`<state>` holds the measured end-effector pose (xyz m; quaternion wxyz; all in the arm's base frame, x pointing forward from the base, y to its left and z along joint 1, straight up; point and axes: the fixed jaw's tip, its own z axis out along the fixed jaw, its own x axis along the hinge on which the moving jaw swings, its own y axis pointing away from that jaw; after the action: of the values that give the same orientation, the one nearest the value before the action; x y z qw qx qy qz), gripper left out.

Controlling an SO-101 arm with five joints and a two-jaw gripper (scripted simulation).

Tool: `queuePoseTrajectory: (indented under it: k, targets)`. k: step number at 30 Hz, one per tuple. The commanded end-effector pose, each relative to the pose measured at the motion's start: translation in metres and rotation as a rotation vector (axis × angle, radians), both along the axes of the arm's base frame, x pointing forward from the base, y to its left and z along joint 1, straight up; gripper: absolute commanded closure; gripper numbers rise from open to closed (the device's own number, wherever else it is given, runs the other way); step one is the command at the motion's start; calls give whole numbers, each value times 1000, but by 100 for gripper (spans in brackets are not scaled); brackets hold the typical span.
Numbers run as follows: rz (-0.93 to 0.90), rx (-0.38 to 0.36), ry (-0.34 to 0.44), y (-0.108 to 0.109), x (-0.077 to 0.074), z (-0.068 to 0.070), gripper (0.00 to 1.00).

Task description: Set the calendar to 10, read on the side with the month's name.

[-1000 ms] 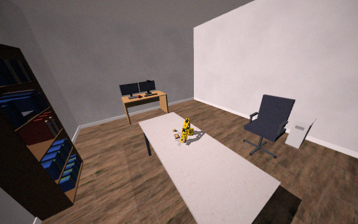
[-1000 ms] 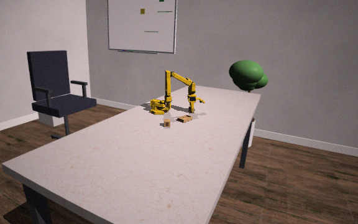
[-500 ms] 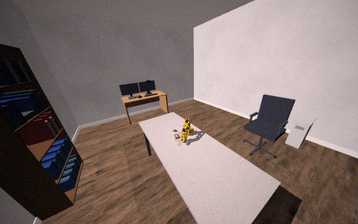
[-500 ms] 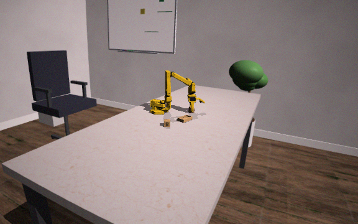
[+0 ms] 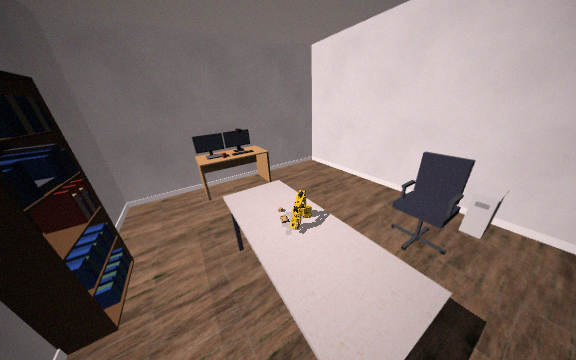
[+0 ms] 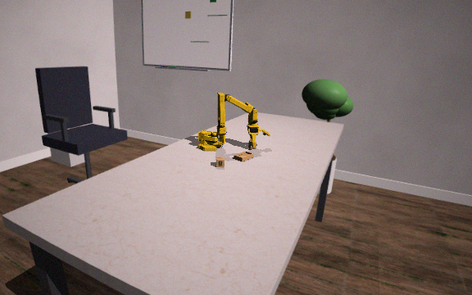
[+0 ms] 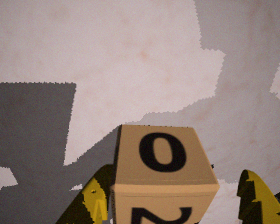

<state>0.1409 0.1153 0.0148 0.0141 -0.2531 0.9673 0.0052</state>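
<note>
Yellow gripper (image 5: 294, 226) (image 6: 252, 146) (image 7: 177, 186) stands parted around a tan numbered cube (image 7: 163, 157), inward from the white stone-like desk's (image 5: 358, 280) (image 6: 179, 213) (image 7: 116, 50) edges. One side shows a gap.

Gap beside cube (image 6: 251, 144) (image 7: 163, 156) inside claw (image 5: 294, 227) (image 6: 252, 147) (image 7: 177, 171)

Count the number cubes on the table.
2. One stands between the open fingers of the gripper; the other stands apart from the tray. The tray's inside is hard to see, so more may hide there.
</note>
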Motion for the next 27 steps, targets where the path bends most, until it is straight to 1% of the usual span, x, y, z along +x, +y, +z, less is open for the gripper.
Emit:
queuePoseTrajectory:
  k: [1,7,11,15,19,21,27]
  targets:
    - [-18,11,-12,0,2,1,64]
    - [-18,11,-12,0,2,2,64]
    - [-18,11,-12,1,3,6,64]
    - [-18,11,-12,2,4,17,64]
    - [-18,11,-12,2,4,31,64]
    - [-18,11,-12,2,4,31,64]
    - [-18,11,-12,0,2,52,64]
